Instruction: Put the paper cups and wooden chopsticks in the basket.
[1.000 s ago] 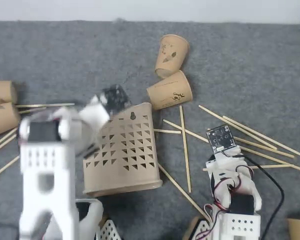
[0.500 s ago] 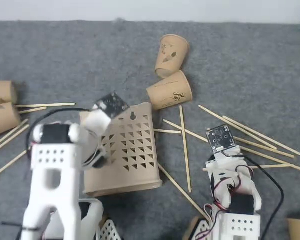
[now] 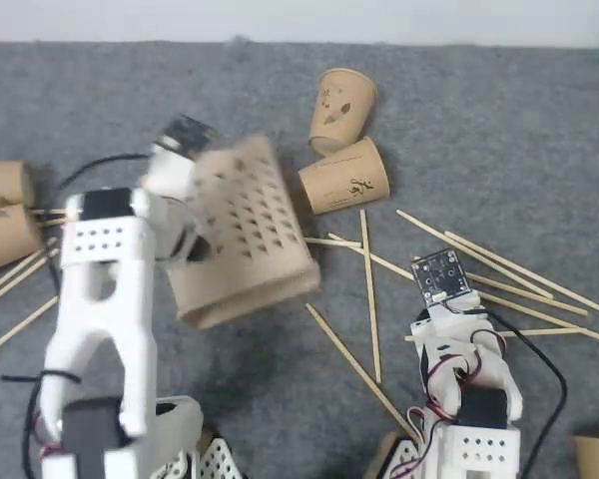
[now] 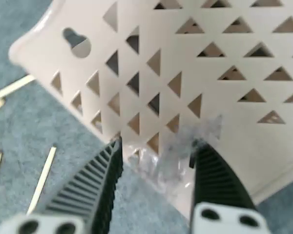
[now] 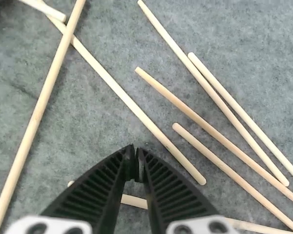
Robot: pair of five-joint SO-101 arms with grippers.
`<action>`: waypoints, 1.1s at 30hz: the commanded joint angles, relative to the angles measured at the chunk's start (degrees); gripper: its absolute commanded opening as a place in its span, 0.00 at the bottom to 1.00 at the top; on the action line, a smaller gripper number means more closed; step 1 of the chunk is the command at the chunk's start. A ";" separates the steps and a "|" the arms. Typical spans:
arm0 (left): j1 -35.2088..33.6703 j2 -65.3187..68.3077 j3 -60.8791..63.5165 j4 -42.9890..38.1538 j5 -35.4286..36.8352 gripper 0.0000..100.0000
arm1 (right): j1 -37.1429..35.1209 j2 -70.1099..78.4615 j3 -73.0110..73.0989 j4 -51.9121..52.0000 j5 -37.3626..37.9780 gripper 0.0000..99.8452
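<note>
Right now the basket (image 3: pixel 242 235) sits tipped at an angle over the grey counter (image 3: pixel 499 130), its triangle-pierced wall facing up, and my left tool (image 4: pixel 156 144) is part open at the basket with its fingers well apart. Paper cups (image 3: pixel 341 180) lie on their sides, two just beside the basket and two at the counter's left edge, while wooden chopsticks (image 3: pixel 368 289) are scattered loose between the basket and my right arm and out to both sides. My right tool (image 5: pixel 135 163) hangs low over a cluster of those chopsticks, fingers pressed together.
</note>
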 commanded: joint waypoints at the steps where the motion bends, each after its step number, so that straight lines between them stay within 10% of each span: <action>1: -5.19 3.52 -6.20 -1.23 2.02 0.21 | 0.31 -0.92 0.62 -0.40 1.05 0.01; 20: -4.31 -2.20 -19.82 10.20 4.40 0.21 | 0.22 -0.92 0.62 -0.48 1.05 0.01; 26: -0.35 -10.37 -10.42 18.11 -21.01 0.18 | 0.22 -0.92 0.62 -0.48 1.05 0.01; 33: 6.68 -42.81 13.67 11.52 -23.21 0.26 | 0.22 -0.92 0.62 -0.48 1.05 0.01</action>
